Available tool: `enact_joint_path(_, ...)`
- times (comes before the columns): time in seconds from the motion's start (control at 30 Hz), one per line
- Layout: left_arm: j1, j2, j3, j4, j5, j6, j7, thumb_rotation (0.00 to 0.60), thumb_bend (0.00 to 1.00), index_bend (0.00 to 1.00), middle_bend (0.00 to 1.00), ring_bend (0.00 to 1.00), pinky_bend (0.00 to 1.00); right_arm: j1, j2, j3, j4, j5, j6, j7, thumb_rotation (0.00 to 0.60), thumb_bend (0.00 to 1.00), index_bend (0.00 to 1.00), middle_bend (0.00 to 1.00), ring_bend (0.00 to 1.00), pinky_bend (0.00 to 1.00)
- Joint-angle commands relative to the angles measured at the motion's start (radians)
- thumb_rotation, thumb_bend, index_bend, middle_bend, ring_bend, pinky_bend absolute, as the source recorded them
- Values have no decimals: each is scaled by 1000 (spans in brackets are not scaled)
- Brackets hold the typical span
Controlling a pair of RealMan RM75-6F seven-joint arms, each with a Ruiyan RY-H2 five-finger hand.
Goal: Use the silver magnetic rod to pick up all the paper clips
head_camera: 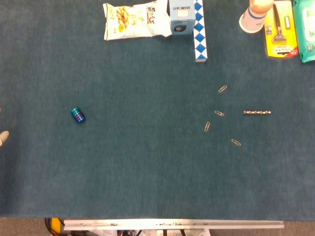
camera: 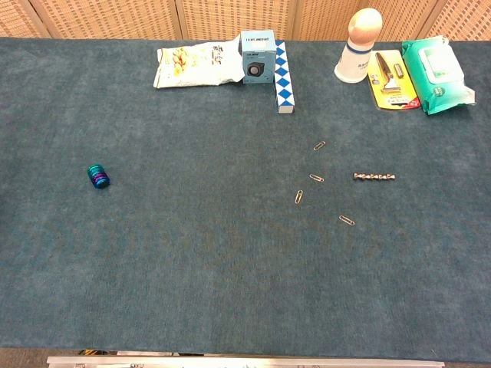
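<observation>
The silver magnetic rod [head_camera: 257, 112] [camera: 374, 177] lies flat on the dark green cloth, right of centre, with nothing touching it. Several paper clips lie scattered just left of it: one [head_camera: 223, 89] [camera: 319, 146] farthest back, one [head_camera: 219, 113] [camera: 316, 178] level with the rod, one [head_camera: 207, 127] [camera: 299, 197] further left, and one [head_camera: 236, 142] [camera: 347, 221] nearest the front. Only a pale fingertip of my left hand [head_camera: 3, 137] shows at the left edge of the head view, far from the rod. My right hand appears in neither view.
A blue-green ringed cylinder [head_camera: 78, 115] [camera: 98, 176] lies at the left. Along the back edge stand a snack bag [head_camera: 130, 19], a blue box [head_camera: 181, 17], a blue-white checkered bar [head_camera: 199, 32], a white bottle [head_camera: 256, 14], a yellow razor pack [head_camera: 280, 29] and green wipes [head_camera: 305, 29].
</observation>
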Motion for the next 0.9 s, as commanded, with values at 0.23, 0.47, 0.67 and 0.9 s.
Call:
enact_joint_path(0.23,-11,-9,2,6,-4,-21,4,600,89,437,422,337,412,-7,8,5,-1,3,15,12,600,0,237,187,166,326)
enact_joint_path(0.47,-15,0,-1,-5,-1,-24,-17,600,89,437,423,337,413,-12,-11,14,1,44,7,-17,600,0,238,196,166,360)
enact_joint_path(0.67,-12,27,-6,-33,9,-8,-45,600,89,437,423,337,414,0,-61,16,-11,94,-27,-116,600,5,269,209,166,391)
enact_joint_path(0.9,1,70,2,-75,27,14,-62,600,89,437,424,338,414,23,-131,29,-16,137,-38,-273,600,91,435,209,166,300)
